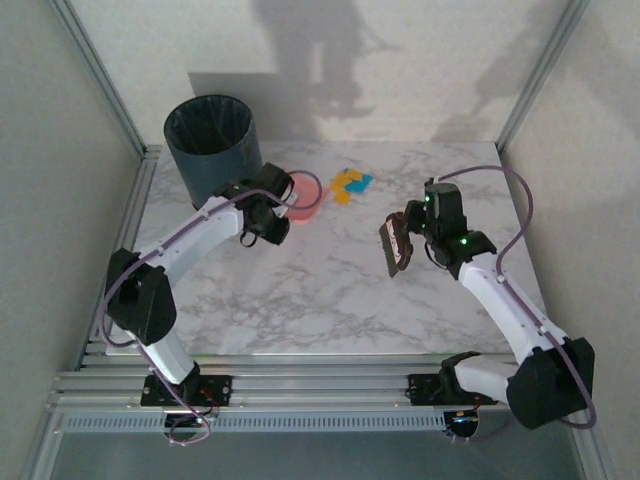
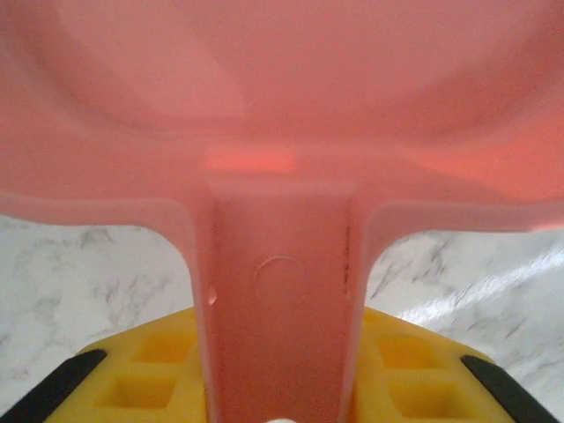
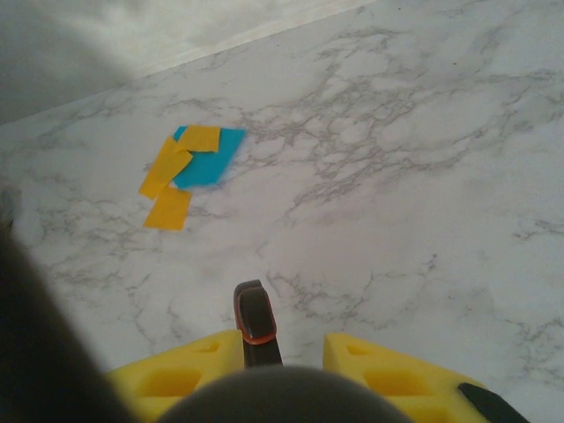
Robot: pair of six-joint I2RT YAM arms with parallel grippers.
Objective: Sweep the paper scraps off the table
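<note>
Both pincers loaded over the tabletop [image 3: 423, 176]
Left pincer [image 2: 278, 370] clenched on pink dustpan [image 2: 282, 132] handle; right pincer [image 3: 280, 361] clenched on dark brush [image 3: 256, 322]. Paper scraps [image 3: 189, 167], orange and teal, lie clustered just right of dustpan, toward far edge.

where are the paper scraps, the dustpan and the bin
paper scraps [image 3: 211, 164]: right wrist view, on the teal piece
dustpan [image 2: 278, 291]: left wrist view, on its handle
bin [image 1: 215, 165]: top external view, on its outer wall
</note>
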